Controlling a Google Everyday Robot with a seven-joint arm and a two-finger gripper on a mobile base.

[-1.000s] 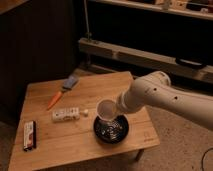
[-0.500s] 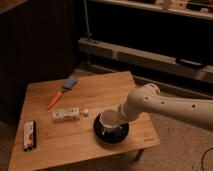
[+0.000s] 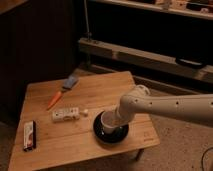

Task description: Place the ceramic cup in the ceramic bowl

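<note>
A low rectangular wooden table (image 3: 85, 145) lies under the white robot arm (image 3: 170, 107), which reaches in from the right. The gripper (image 3: 114, 121) is at the arm's left end, low over the shallow round black ceramic bowl (image 3: 102, 136) directly beneath it. The small plain white ceramic cup (image 3: 102, 121) sits inside the bowl, right against the gripper. Left of the gripper lies a white rectangular remote-like item (image 3: 66, 115), farther left a black-and-white flat bar (image 3: 30, 135), and beyond it an orange-handled brush (image 3: 63, 90).
</note>
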